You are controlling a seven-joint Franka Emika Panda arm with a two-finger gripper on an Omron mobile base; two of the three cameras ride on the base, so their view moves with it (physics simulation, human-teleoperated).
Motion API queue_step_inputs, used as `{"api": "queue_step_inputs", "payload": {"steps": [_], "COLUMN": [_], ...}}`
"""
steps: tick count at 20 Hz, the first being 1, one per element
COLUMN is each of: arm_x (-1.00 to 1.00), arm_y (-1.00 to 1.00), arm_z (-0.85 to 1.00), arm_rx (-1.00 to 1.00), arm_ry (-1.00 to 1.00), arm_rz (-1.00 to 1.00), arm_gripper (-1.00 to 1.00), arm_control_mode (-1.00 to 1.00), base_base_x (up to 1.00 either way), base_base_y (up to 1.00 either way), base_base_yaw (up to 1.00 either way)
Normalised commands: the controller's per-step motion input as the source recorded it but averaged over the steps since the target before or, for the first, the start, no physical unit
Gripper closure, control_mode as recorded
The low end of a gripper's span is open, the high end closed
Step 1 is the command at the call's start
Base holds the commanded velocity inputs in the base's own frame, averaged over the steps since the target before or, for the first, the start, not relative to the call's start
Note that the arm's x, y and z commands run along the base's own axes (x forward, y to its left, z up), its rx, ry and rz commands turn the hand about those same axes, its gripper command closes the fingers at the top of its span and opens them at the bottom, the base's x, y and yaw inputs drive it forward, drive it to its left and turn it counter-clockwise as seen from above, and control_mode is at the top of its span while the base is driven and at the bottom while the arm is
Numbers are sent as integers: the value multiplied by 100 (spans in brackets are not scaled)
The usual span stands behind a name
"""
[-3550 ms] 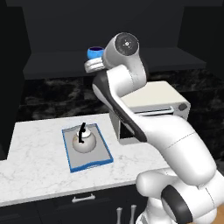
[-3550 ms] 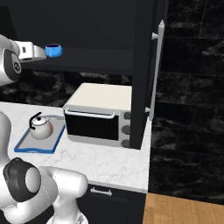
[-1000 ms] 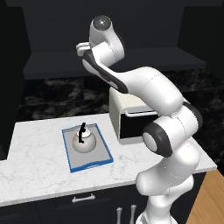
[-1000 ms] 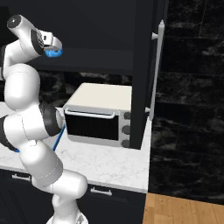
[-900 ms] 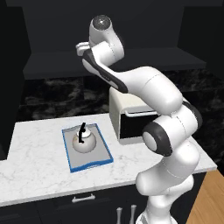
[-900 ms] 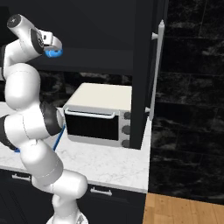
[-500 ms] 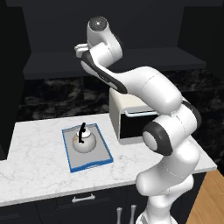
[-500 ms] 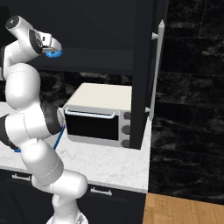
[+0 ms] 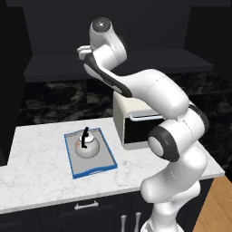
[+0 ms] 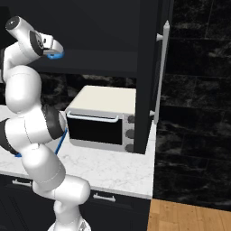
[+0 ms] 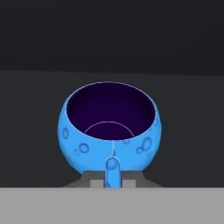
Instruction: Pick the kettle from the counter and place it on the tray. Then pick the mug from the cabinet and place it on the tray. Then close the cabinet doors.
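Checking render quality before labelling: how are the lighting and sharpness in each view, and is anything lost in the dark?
Left base view: kettle and tray evenly lit, slightly soft, no glare.
Right base view: cabinet interior nearly black, the mug a small blue patch.
Hand view: mug bright and sharp against a flat dark background.

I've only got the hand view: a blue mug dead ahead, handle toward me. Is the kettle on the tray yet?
Observer: Yes. The kettle sits upright on the tray, on the counter.
Operator: Where is the mug standing?
Observer: On the cabinet shelf; the mug is just off the gripper.
Operator: Cabinet doors?
Observer: The right door stands open, edge-on beside the toaster oven.
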Motion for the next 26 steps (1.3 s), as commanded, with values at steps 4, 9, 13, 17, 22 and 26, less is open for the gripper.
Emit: {"api": "queue_step_inputs", "payload": {"steps": [4, 9, 13, 17, 22, 26], "arm_x": [-3, -77, -100, -100, -100, -100], "arm_y": [-1, -15, -2, 0, -2, 1], "arm_z": [-12, 0, 11, 2, -1, -34], "arm_rx": [0, 3, 8, 8, 11, 0], "arm_ry": [0, -4, -5, -1, 4, 15], "arm_rz": [0, 9, 18, 24, 9, 0], "arm_gripper": [100, 100, 100, 100, 100, 100], "arm_control_mode": [-100, -100, -100, -100, -100, -100], "base_base_x": [0, 0, 0, 0, 0, 0], "base_base_y": [0, 0, 0, 0, 0, 0], "base_base_yaw": [0, 0, 0, 0, 0, 0]}}
